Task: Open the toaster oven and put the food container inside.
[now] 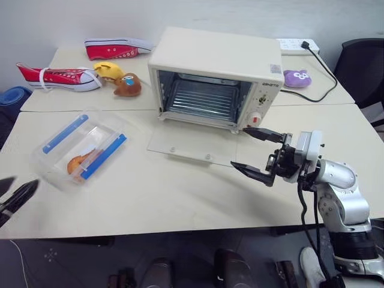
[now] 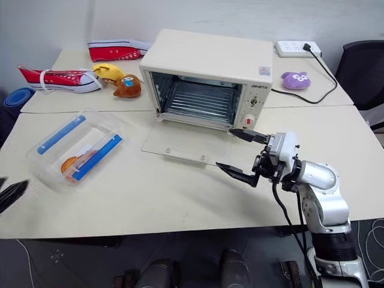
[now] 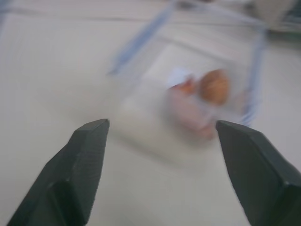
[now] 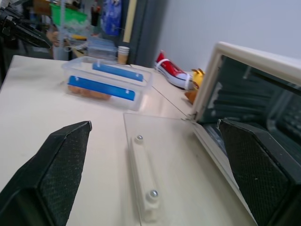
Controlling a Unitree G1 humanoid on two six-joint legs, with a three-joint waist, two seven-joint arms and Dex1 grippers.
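**Oven door down, food box resting on the worktop**

A cream-white toaster oven (image 1: 213, 75) stands toward the back of a pale worktop (image 1: 180, 198). Its glass door (image 1: 192, 146) lies folded flat in front of it, and the wire rack (image 1: 203, 99) shows inside the dark cavity.

The food container (image 1: 81, 149), a clear box with two blue clip strips and something orange inside, rests on the worktop well to the left of the oven, apart from both arms.

The right end effector (image 1: 252, 153) hovers just off the door's right front corner, its two black fingers spread wide with nothing between them. The left end effector (image 1: 15, 198) sits at the left edge of the worktop, near the container but not touching it; its fingers are also spread and empty.

Behind the oven's left side lie two red sneakers (image 1: 57, 76), a yellow toy (image 1: 108, 70) and a brown toy (image 1: 128, 85). A purple toy (image 1: 296, 78) and a white power strip (image 1: 294, 45) sit to the right.
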